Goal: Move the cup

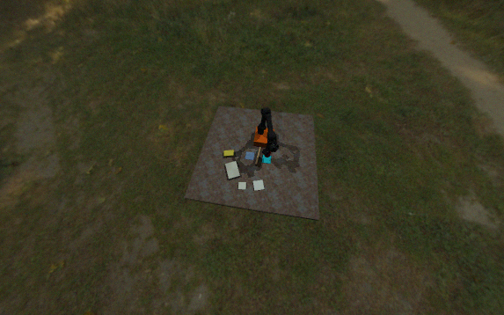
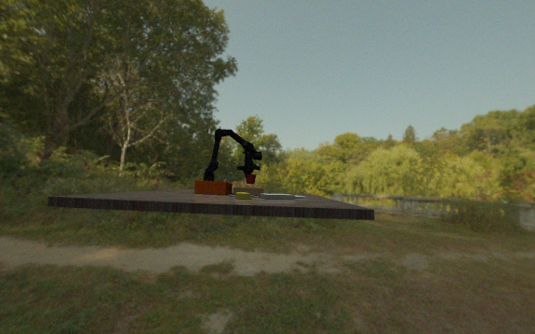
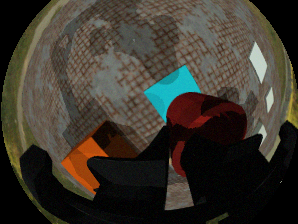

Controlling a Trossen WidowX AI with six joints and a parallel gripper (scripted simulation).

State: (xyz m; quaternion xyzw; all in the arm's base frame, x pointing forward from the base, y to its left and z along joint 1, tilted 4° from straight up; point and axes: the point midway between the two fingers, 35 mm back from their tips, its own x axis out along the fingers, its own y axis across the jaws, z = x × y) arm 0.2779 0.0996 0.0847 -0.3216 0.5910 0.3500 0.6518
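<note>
A dark red cup (image 2: 250, 178) (image 3: 202, 115) hangs upright in the air, well above the table top. My gripper (image 2: 250, 172) (image 3: 170, 128) (image 1: 269, 150) is shut on the cup. In the wrist view the cup's lower part overlaps the near corner of a cyan pad (image 3: 170, 91) (image 1: 266, 159) that lies flat on the board below. A light blue pad (image 1: 250, 155) lies flat a little to the left of the cyan one. I cannot make out the marbles inside the cup.
The mottled brown board (image 1: 288, 194) (image 2: 157, 201) lies raised over grass. An orange block (image 1: 260, 139) (image 2: 212, 187) (image 3: 81, 157) sits by the arm's base. A yellow block (image 1: 229, 153) (image 2: 243, 195), a white slab (image 1: 232, 170) (image 2: 276, 196) and two small white squares (image 1: 258, 185) (image 1: 242, 186) lie towards the front.
</note>
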